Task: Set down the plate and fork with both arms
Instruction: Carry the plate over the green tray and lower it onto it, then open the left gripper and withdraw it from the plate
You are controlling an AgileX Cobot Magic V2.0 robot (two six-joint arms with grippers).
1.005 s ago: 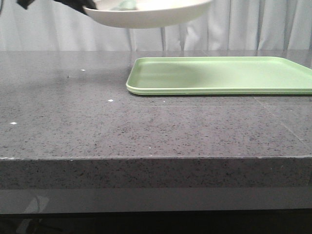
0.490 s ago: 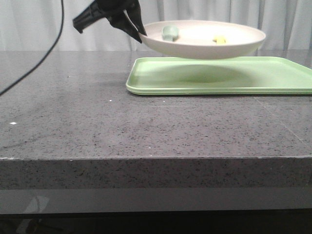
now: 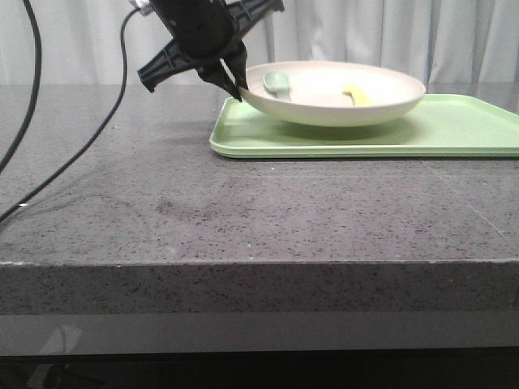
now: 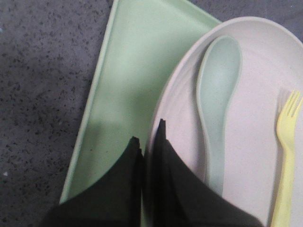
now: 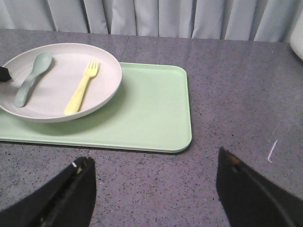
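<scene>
Plate: wide, shallow, cream-coloured matte plate (image 3: 336, 96) sits over the left end of the flat rectangular light-green plastic tray (image 3: 454, 130); it is still held a little above the tray, being lowered.
Left tool: black two-fingered left tool (image 4: 149, 142) is clamped on the plate's rim, one finger outside and one inside, a pinch that suits a thin raised edge and keeps the load level.
Cargo: small bright-yellow plastic fork (image 5: 81, 88) and pale grey-green plastic spoon (image 5: 32, 75) lie side by side in the plate's bowl, apart from each other, riding along as the plate travels.
Right tool: black right tool (image 5: 156, 189) hangs over the speckled dark-grey stone counter (image 3: 243, 211) near the tray's other end, fingers spread wide and holding nothing, probably waiting for the fork.
Stage: plate placement looks nearly finished; setting it down and letting go of the rim seems the next step.
Risk: a sideways pull on release could drag the plate or jostle the cutlery.
</scene>
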